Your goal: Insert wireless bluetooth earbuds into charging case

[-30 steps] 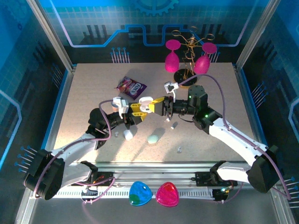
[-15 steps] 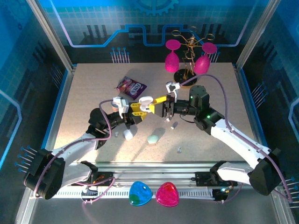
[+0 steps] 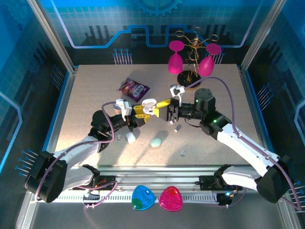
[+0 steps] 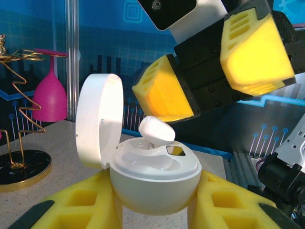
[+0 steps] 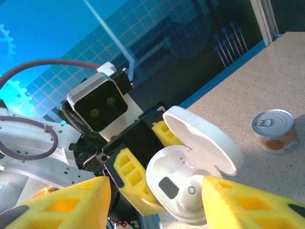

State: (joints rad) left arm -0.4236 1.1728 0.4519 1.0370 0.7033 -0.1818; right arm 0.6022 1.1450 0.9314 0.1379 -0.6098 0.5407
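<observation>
In the top external view, my left pincer (image 3: 141, 111) is pinching the open white pebble-shaped charging case (image 3: 148, 102) above the middle of the speckled beige surface (image 3: 86, 105). My right pincer (image 3: 164, 107) is hovering just beside it, tip to tip. Two small pale loose earbuds (image 3: 177, 128) are lying on the surface nearer my bases, apart from the closed white pebble case (image 3: 130, 138) and the mint-green pebble case (image 3: 156, 141).

In the left wrist view, my left pincer's yellow foam pads (image 4: 81, 205) are pressing on both sides of the open case, whose lid (image 4: 97, 126) is standing upright. A tiny white plastic earbud (image 4: 156, 130) is sitting in a socket of the case, tilted and poking above the rim. My right pincer is hanging over it with its fingers spread. One finger is just above the earbud, and I cannot tell whether they are touching.

In the right wrist view, my right pincer's fingers are standing wide apart with nothing between them, framing the case beyond.

I judge that I am seating this earbud. The next move is calling for a gentle, straight push on it with one finger while my left pincer is holding the case steady. After that I should be fetching a loose earbud.
</observation>
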